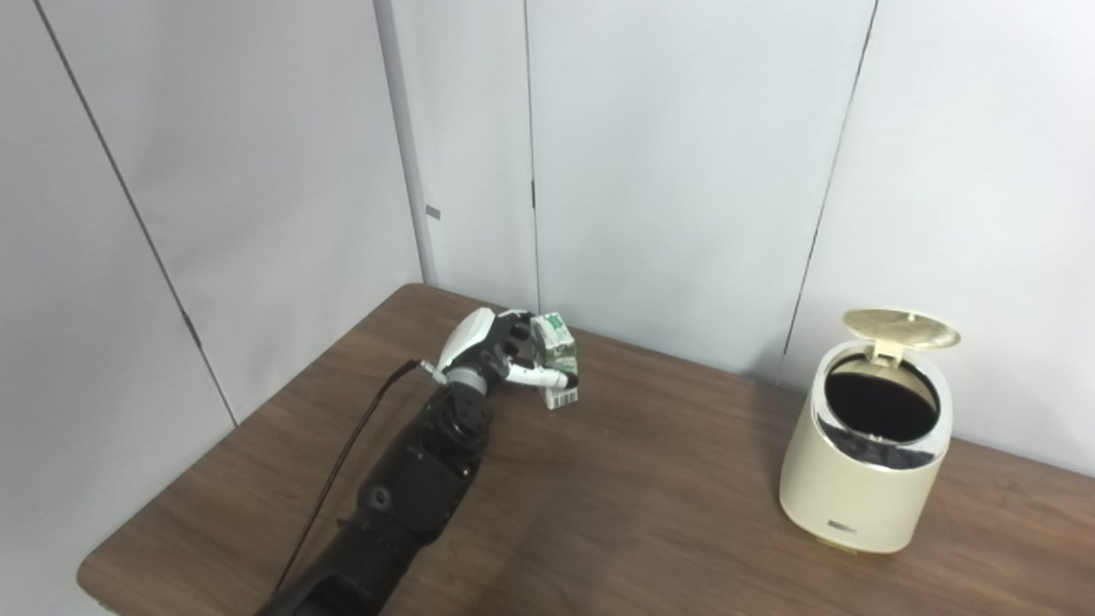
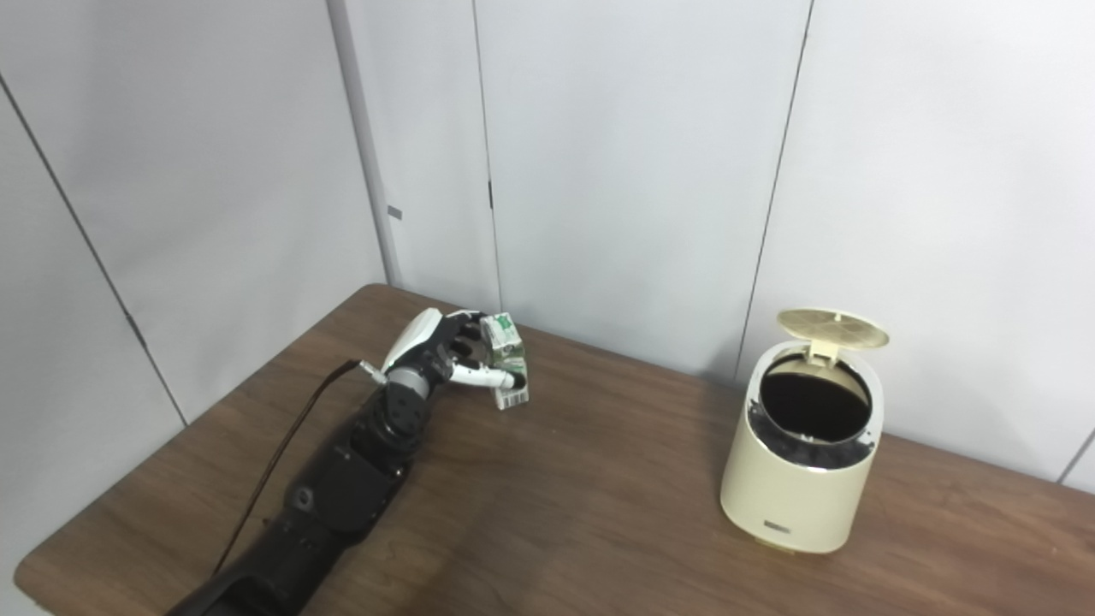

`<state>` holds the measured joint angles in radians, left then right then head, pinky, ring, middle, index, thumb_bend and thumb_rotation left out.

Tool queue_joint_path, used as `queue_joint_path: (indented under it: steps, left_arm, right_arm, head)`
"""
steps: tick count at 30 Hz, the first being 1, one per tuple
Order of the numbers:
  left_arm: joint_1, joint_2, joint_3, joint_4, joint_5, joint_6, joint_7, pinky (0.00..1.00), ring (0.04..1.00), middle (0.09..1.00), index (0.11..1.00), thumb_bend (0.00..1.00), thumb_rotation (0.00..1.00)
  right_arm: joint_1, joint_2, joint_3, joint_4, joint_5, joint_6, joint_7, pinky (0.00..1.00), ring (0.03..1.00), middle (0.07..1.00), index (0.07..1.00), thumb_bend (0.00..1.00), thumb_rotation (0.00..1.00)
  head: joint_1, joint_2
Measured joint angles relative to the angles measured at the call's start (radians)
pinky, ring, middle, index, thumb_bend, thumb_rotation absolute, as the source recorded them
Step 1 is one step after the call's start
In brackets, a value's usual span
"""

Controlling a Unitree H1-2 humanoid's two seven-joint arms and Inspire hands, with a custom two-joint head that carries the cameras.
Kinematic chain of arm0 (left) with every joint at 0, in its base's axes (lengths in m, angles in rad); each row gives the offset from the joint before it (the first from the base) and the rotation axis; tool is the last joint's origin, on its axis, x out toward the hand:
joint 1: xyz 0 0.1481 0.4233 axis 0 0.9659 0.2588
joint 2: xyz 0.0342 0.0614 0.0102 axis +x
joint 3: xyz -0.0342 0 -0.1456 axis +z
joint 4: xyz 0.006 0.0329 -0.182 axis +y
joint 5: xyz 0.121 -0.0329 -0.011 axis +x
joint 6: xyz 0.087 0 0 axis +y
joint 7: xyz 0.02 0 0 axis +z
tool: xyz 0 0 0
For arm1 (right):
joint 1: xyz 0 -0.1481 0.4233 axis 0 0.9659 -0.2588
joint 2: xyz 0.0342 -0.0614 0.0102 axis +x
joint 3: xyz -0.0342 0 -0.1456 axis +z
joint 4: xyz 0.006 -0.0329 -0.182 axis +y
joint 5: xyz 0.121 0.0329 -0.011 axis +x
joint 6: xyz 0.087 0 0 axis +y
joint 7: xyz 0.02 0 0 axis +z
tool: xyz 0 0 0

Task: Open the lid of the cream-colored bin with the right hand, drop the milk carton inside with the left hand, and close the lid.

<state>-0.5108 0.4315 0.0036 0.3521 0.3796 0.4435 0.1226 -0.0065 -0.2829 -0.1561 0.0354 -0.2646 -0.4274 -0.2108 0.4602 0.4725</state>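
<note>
Cream-colored bin [image 1: 864, 466] stands with its lid [image 1: 900, 328] already tipped up. Well to the left of the bin, the left hand [image 1: 496, 351] wraps its fingers around the milk carton [image 1: 556, 359] on the wooden table [image 1: 642, 513]. Carrying, dropping and closing remain; the right hand is out of view.

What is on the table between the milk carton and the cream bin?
Nothing: only bare table separates the milk carton and the bin, in both eye views.

Left hand [image 2: 445, 355] grips milk carton [image 2: 506, 359]; bin [image 2: 791, 488] lid [image 2: 831, 328] up.
</note>
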Motion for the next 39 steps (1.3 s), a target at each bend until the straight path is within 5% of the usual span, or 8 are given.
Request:
queue_joint_path:
  steps: [4, 6, 9, 13, 31, 36, 37, 39]
  left_arm:
    - [-0.004, -0.026, 0.005, 0.043, 0.050, -0.038, 0.137, 0.45, 0.546, 0.598, 0.602, 0.75, 0.01]
    - [-0.010, -0.038, 0.009, 0.072, 0.068, -0.065, 0.201, 0.32, 0.408, 0.483, 0.521, 0.57, 0.00]
    - [-0.016, -0.041, 0.011, 0.112, 0.091, -0.105, 0.285, 0.23, 0.309, 0.424, 0.510, 0.52, 0.00]
    - [-0.022, -0.039, 0.011, 0.134, 0.097, -0.122, 0.318, 0.23, 0.303, 0.419, 0.505, 0.52, 0.00]
    - [-0.029, -0.039, 0.015, 0.134, 0.097, -0.150, 0.337, 0.32, 0.404, 0.498, 0.474, 0.52, 0.00]
    - [-0.029, -0.039, 0.020, 0.123, 0.089, -0.128, 0.307, 0.47, 0.546, 0.504, 0.484, 0.52, 0.00]
    - [-0.029, -0.039, 0.022, 0.113, 0.081, -0.103, 0.285, 0.54, 0.605, 0.587, 0.595, 0.74, 0.05]
    - [-0.029, -0.037, 0.024, 0.093, 0.070, -0.056, 0.230, 0.65, 0.730, 0.714, 0.740, 0.92, 0.10]
  right_arm:
    - [0.000, 0.003, -0.005, -0.001, 0.001, 0.002, 0.000, 0.48, 0.609, 0.640, 0.611, 0.51, 0.78]
    - [0.000, 0.003, -0.005, 0.000, 0.001, 0.001, 0.000, 0.48, 0.608, 0.639, 0.608, 0.51, 0.77]
    - [0.000, 0.003, -0.005, 0.001, 0.001, 0.000, 0.000, 0.48, 0.609, 0.639, 0.608, 0.52, 0.77]
    - [-0.001, 0.003, -0.005, 0.003, 0.000, -0.001, 0.000, 0.48, 0.610, 0.640, 0.610, 0.52, 0.78]
    - [0.000, 0.005, -0.007, 0.001, 0.007, 0.001, 0.001, 0.49, 0.617, 0.645, 0.614, 0.50, 0.75]
    - [0.000, 0.005, -0.007, 0.001, 0.008, -0.001, 0.001, 0.50, 0.619, 0.645, 0.614, 0.50, 0.75]
    - [0.000, 0.005, -0.007, 0.001, 0.009, -0.001, 0.001, 0.50, 0.618, 0.645, 0.614, 0.51, 0.75]
    - [0.000, 0.005, -0.007, 0.000, 0.009, 0.003, 0.002, 0.50, 0.619, 0.646, 0.616, 0.50, 0.76]
  head:
    - [-0.002, 0.002]
    - [-0.002, 0.002]
    - [-0.002, 0.002]
    - [-0.003, 0.000]
    - [-0.005, 0.002]
    - [-0.008, 0.002]
    - [-0.009, 0.003]
    - [-0.011, 0.002]
